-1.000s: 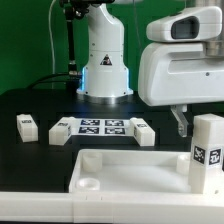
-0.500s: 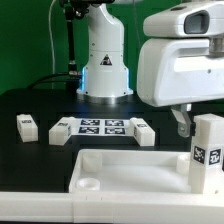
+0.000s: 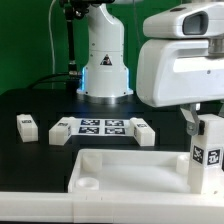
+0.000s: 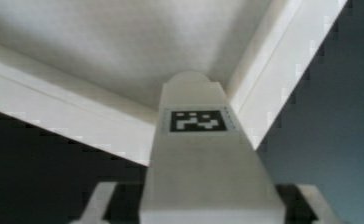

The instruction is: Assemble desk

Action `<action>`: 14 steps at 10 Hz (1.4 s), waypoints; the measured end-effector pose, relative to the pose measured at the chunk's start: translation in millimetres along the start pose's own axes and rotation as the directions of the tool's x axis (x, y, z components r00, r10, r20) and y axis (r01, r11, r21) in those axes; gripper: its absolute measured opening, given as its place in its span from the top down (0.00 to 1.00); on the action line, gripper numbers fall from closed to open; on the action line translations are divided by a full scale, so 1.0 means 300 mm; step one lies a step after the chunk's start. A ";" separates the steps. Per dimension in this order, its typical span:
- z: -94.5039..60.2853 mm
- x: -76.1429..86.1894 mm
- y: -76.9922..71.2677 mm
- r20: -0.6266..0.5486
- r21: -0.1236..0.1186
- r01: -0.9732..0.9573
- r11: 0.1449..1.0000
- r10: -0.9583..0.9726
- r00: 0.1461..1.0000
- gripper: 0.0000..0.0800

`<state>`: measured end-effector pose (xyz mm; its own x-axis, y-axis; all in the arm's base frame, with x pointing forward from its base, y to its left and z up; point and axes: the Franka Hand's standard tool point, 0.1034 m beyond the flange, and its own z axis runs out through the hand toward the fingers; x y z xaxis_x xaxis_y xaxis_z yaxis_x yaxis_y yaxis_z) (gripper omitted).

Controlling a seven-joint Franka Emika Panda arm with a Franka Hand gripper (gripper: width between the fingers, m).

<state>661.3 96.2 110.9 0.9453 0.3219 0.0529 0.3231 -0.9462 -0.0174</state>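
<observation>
I read the end effector (image 4: 205, 203) straddling the upright leg (image 3: 206, 150), one finger on each flank, the gap narrow. The pads bear on it. The leg stands at the 3 o'clock end of the desk panel (image 3: 120, 165). On the black tabletop (image 3: 30, 100), the marker board (image 3: 95, 127) lies at the panel's 12 o'clock, with a second leg (image 3: 143, 131) at the board's 3 o'clock and a third leg (image 3: 58, 131) at its 9 o'clock.

Table: black matte flat work table (image 3: 30, 100), spread across my whole working ground.
Board: thin flat white marker board (image 3: 100, 126) printed with black square tags, lying flat on the table, mid-view.
Bar: long white bar (image 3: 30, 208), along the near edge.
Backdrop: green wall (image 3: 25, 40), behind my table, on the exterior view's left.
</observation>
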 end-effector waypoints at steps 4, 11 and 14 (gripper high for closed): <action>-0.001 0.000 0.004 0.003 0.024 -0.395 0.918 0.395 0.919 0.64; 0.001 -0.025 0.063 -0.001 -0.017 -0.845 0.535 0.845 0.535 0.63; 0.001 -0.035 0.083 -0.011 -0.032 -0.914 0.405 0.914 0.406 0.62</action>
<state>659.5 69.1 109.6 0.6783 -0.7346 0.0168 -0.7343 -0.6785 -0.0234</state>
